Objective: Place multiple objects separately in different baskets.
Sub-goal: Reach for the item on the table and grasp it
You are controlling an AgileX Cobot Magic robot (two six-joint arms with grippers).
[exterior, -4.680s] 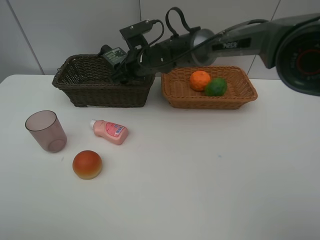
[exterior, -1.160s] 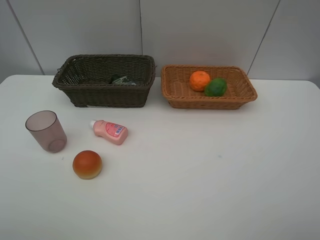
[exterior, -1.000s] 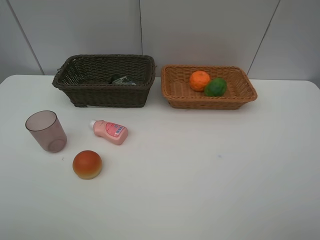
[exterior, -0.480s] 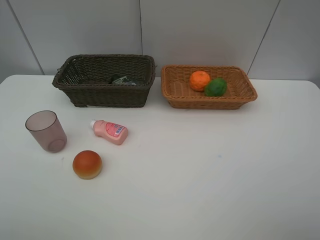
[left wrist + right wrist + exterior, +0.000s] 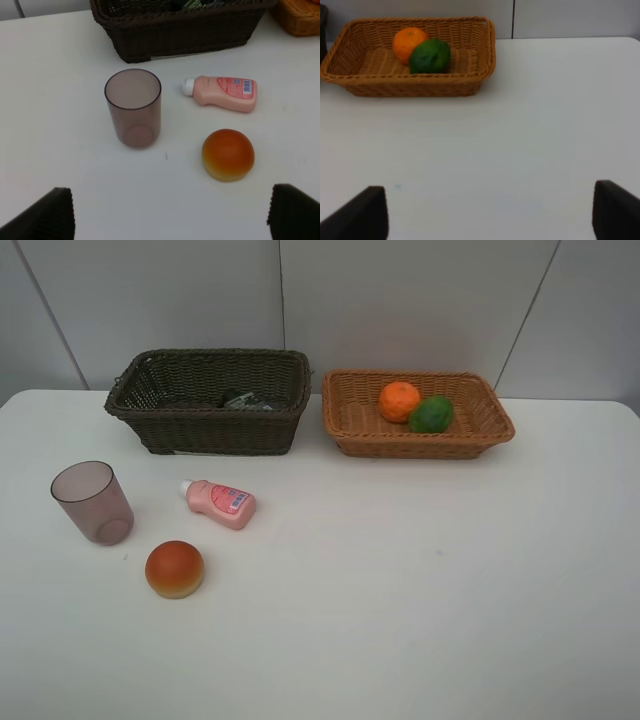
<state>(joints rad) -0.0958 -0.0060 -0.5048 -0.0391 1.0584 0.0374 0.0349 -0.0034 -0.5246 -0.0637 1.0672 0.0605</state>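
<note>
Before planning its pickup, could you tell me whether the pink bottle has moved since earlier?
No; the pink bottle lies in the same spot before the dark basket.

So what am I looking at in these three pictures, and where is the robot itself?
The machine is a robot with two arms, and each arm ends in a two-fingered gripper. One picture comes from a camera mounted high above the white table; neither arm shows in it. The other two come from cameras on the arms' wrists. The dark shapes in their lower corners are the fingertips of the left gripper and the right gripper. Both are open and hold nothing.

On the table are an upright mauve cup, a pink bottle lying on its side and a round bread bun. Behind them stand a dark basket with a dark bottle inside, and a tan basket holding an orange and a green fruit.
</note>
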